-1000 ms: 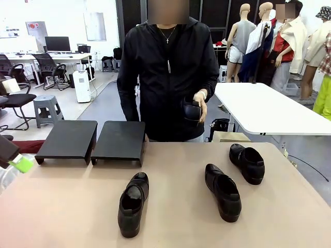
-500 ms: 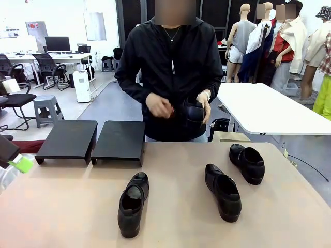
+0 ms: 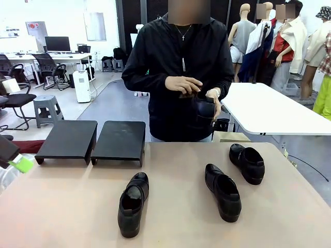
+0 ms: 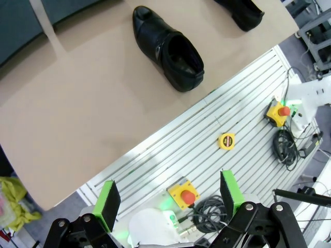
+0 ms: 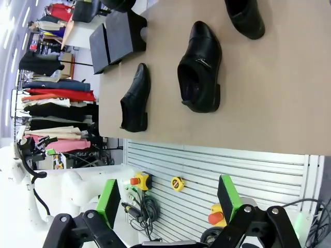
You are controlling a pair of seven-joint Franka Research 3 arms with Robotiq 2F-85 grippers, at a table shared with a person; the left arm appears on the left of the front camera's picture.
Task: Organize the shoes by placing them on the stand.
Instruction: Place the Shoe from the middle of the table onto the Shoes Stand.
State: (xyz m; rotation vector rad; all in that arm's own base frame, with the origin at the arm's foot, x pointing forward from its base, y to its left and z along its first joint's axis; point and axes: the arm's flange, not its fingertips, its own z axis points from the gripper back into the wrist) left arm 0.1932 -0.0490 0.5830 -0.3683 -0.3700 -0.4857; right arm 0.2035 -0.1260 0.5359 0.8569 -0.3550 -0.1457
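Three glossy black shoes lie on the tan table: one at the front left (image 3: pixel 132 204), one at the middle right (image 3: pixel 222 192) and one farther right (image 3: pixel 247 163). At the far side a person holds a fourth shoe (image 3: pixel 204 108) in both hands at waist height. Two black stands (image 3: pixel 68 139) (image 3: pixel 120 140) sit side by side at the far left with bare tops. My left gripper (image 4: pixel 168 199) is open over the table's near edge, well short of a shoe (image 4: pixel 168 49). My right gripper (image 5: pixel 168 199) is open too, off the table, with the shoes (image 5: pixel 199 67) (image 5: pixel 135 98) ahead.
One green pad (image 3: pixel 21 164) of the left gripper shows at the front view's left edge. Below the table edge lie a slatted metal base (image 4: pixel 207 134), yellow stop buttons (image 4: pixel 183 194) and cables. A white table (image 3: pixel 269 111) stands behind at the right.
The person has stepped a little to the right and brought the other hand onto the held shoe. Both arms and the three shoes on the table have stayed put.
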